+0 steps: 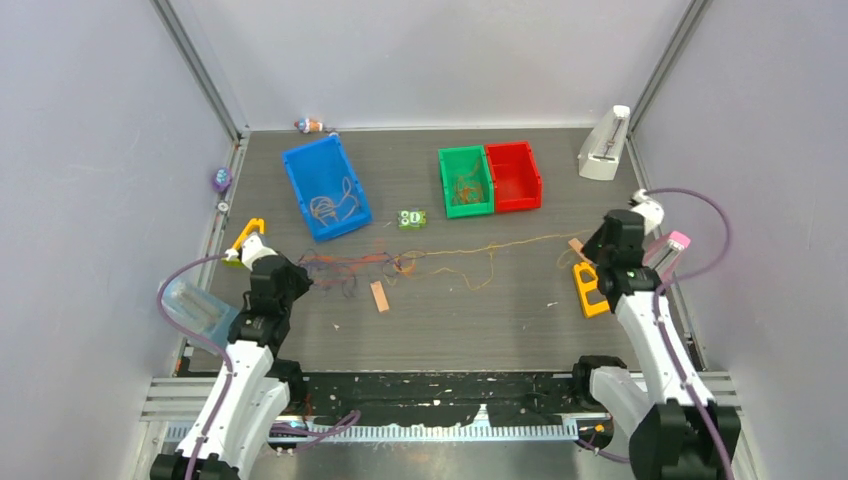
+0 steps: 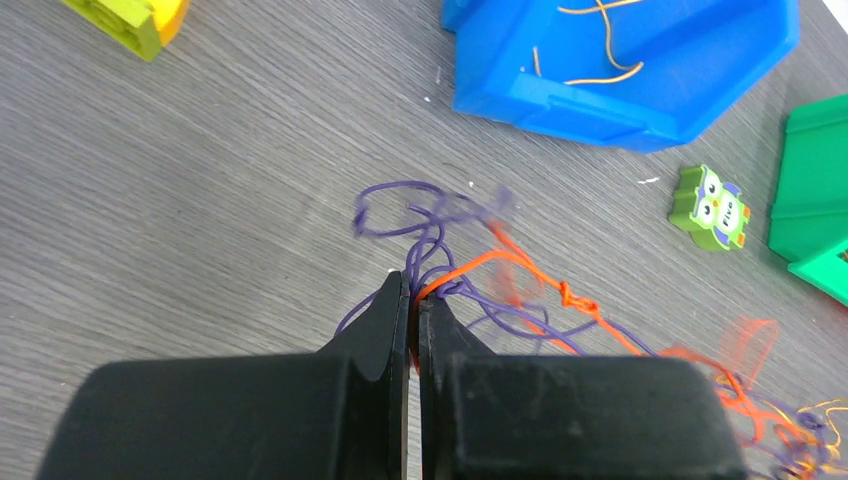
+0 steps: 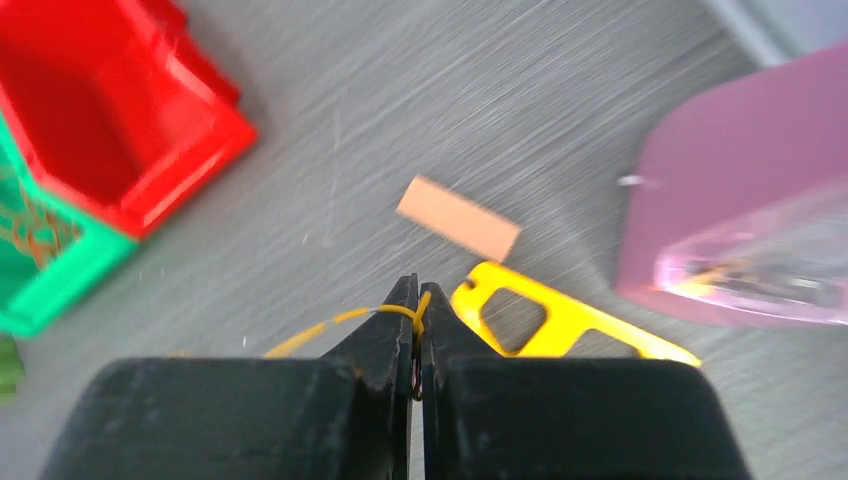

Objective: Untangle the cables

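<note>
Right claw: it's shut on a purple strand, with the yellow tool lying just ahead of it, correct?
Not quite. The right claw is shut on a yellow cable, not a purple strand, as the right wrist view shows. The yellow tool does lie just ahead of it.

A dark grey, wood-grained table point(image 1: 480, 320) fills the booth. Behind it rises a plain pale back wall point(image 1: 430, 60). A left panel point(image 1: 80, 150) and a right panel point(image 1: 770, 100) of the same lilac-grey flank the table, meeting aluminium posts point(image 1: 199, 70) at its far corners. The light is soft and even.
</note>
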You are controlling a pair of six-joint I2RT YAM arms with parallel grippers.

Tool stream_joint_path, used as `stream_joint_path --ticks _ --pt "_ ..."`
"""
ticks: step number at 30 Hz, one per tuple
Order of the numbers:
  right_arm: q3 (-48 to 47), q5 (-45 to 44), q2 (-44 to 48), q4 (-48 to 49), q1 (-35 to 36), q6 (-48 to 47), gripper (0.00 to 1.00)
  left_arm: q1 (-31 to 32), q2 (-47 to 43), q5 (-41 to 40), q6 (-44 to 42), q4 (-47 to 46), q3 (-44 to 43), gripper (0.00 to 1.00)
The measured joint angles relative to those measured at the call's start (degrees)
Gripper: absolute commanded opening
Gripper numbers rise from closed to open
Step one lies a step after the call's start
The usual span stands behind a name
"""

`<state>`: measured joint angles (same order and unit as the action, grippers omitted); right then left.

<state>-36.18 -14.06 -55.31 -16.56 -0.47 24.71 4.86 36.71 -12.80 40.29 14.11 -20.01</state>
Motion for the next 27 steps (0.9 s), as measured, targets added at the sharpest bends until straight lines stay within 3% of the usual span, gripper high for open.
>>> stream_joint_path --ticks 6,14,15,17,19,23,26,27 --pt "0.55 -6.27 9.88 -3.28 -8.00 5.33 0.05 -0.79 -0.50 -2.58 1.29 1.44 0.00 0.00" --pt "0.55 -10.73 11.32 -8.26 -11.52 10.05 0.07 -3.91 -0.46 -3.76 3.10 3.41 0.00 0.00" --pt "0.55 -10.27 11.32 -8.41 -11.65 10.01 0.11 -3.93 -0.46 -3.74 3.17 3.39 0.00 0.00" --pt "0.55 -8.17 11.28 -8.24 -11.65 9.16 0.70 -4.02 -0.46 -3.23 3.02 3.28 0.00 0.00" --pt "0.61 -3.19 11.13 -7.28 -11.72 7.23 0.84 -4.02 -0.44 -1.70 2.54 2.86 0.00 0.00" --pt "1.51 10.40 10.27 -3.96 -10.67 2.03 0.86 -4.00 0.07 1.88 1.07 1.05 0.00 0.00" --pt "1.27 15.45 8.76 -3.58 -6.36 -1.11 0.87 -3.13 1.44 4.61 -0.09 -0.70 -0.02 0.00" --pt "0.96 16.04 7.96 -3.74 -4.81 -2.08 0.93 -2.45 2.01 5.31 -0.42 -1.07 -0.07 0.00"
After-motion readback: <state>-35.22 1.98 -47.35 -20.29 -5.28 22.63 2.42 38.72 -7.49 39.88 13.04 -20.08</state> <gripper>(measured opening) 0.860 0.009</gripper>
